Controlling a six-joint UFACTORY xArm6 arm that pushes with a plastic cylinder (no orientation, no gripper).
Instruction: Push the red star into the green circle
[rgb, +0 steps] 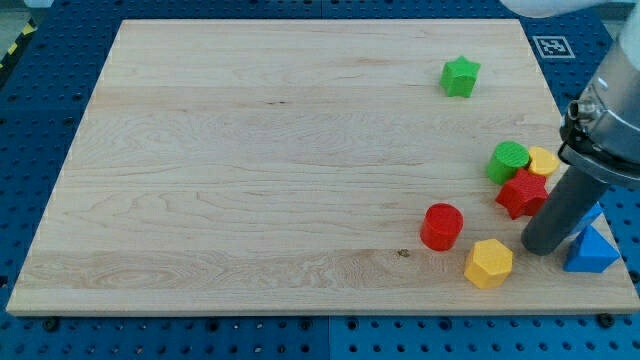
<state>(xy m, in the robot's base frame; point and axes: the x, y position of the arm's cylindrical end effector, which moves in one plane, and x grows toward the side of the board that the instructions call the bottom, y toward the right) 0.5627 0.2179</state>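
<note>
The red star (521, 192) lies at the view's right, touching the green circle (507, 160) just above and left of it. A yellow block (544, 160) sits right of the green circle, partly hidden behind the rod. My tip (540, 246) rests on the board just below and right of the red star, close to it.
A red cylinder (441, 225) and a yellow hexagon (489, 263) lie left of my tip. A blue triangle (590, 249) sits at the board's right edge beside the rod. A green star (460, 76) lies near the view's top right. The wooden board (250, 180) ends close by.
</note>
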